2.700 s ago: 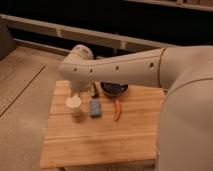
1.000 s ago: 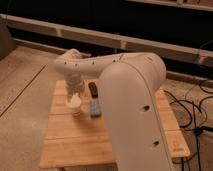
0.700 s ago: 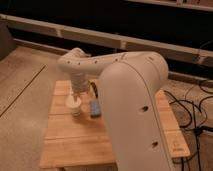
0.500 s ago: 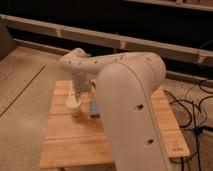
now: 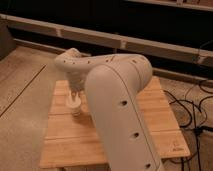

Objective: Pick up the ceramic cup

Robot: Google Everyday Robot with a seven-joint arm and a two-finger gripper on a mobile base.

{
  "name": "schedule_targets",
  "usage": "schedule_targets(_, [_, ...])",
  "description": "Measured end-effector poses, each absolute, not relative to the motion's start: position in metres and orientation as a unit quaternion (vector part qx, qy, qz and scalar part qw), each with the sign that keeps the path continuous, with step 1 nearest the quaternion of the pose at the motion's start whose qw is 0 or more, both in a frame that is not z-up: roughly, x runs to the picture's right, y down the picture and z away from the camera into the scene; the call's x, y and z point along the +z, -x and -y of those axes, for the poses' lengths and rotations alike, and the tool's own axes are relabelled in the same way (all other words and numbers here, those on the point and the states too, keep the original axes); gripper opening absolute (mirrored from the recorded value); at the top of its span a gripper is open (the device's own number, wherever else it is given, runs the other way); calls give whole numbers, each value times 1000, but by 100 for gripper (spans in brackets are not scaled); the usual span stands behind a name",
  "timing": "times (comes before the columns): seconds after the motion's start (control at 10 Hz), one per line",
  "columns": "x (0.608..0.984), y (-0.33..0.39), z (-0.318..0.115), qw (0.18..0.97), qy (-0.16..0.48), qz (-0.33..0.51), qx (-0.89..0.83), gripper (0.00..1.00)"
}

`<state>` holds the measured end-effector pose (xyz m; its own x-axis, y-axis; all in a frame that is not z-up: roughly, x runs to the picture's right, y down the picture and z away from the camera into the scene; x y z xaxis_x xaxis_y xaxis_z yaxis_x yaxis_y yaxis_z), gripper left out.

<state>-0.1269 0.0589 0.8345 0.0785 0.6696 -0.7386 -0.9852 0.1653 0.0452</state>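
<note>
Compared with half a second before: hardly any change in the place of the ceramic cup (image 5: pixel 74 104), found at the same spot on the left half of the wooden table (image 5: pixel 150 131), nearer to the far edge than to the near one. Blue block, visible then just to the right of the cup, now covered by the big white arm (image 5: pixel 117 95). Same for the dark bowl and the orange thing seen on the far part of the table almost three seconds ago: hidden now behind the arm. Bent in nearly the same way as half a second ago, this arm: up from the lower right, over the middle of the table, then down at the left end.

Gripper (image 5: pixel 74 95) directly above the cup, down at the rim, touching it or almost; impossible to say which. Partly open, not closed on the cup, though merged with the pale wrist and the pale cup.

Stands upright, the cup: wide round rim upward, narrower tan base downward, long axis vertical, no lean to be noticed. Base resting on the wood, not lifted.

At the right, dark cables (image 5: pixel 192 100) on the floor beside the table. At the left, speckled floor (image 5: pixel 22 85).
</note>
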Motion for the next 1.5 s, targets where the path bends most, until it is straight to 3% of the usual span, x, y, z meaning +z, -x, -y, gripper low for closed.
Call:
schedule_targets(0.2, [838,130,-64,690,264,-331,587,60])
schedule_targets(0.3, [840,133,-66,690,274,-333,581,53])
schedule_targets(0.5, [846,139,-70,697,299,-331,561,29])
schedule_targets(0.7, [848,142,-69,700,307,-327,555,16])
schedule_targets(1.5, [838,151,-50,702,304,-300,571,16])
